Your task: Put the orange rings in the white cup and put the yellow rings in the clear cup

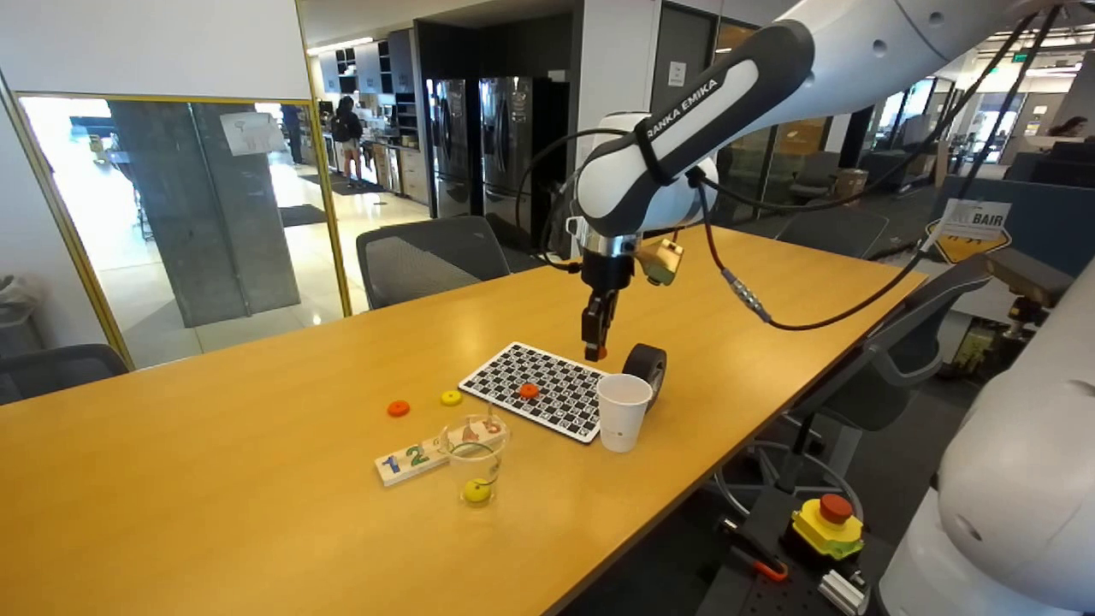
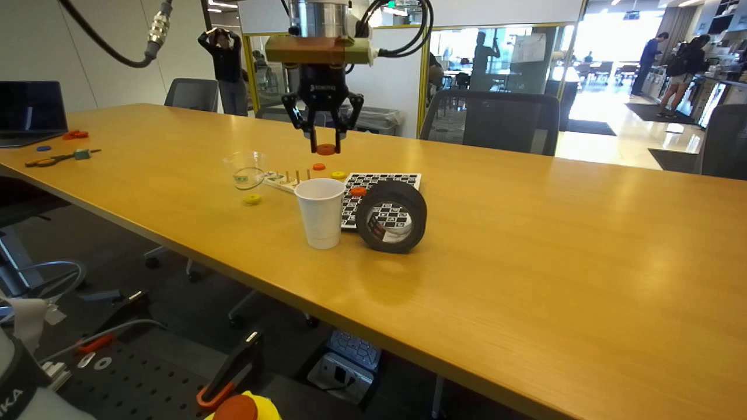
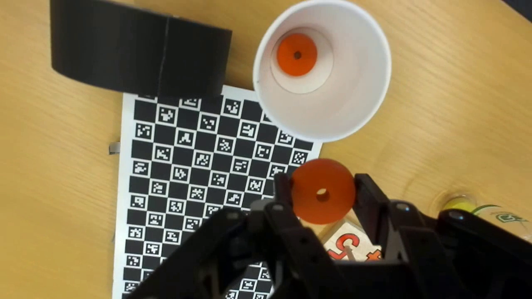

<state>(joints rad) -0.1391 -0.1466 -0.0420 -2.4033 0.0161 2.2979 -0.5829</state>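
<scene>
My gripper (image 2: 325, 146) is shut on an orange ring (image 3: 307, 207), held in the air above the table near the white cup (image 1: 622, 415). In the wrist view the white cup (image 3: 353, 104) is just beyond my fingertips, with one orange ring (image 3: 296, 56) at its bottom. Another orange ring (image 1: 529, 390) lies on the checkered mat, and one more orange ring (image 1: 398, 409) lies on the table. A yellow ring (image 1: 451, 398) lies beside the mat's corner. The clear cup (image 1: 473, 453) has a yellow ring (image 1: 477, 491) at its bottom; it also stands in an exterior view (image 2: 245, 172).
A black tape roll (image 2: 391, 217) stands upright beside the white cup. The checkered mat (image 1: 547, 402) lies behind them. A numbered wooden peg board (image 1: 411, 462) lies by the clear cup. A laptop (image 2: 32, 114) and pliers (image 2: 52, 160) are at the table's far end.
</scene>
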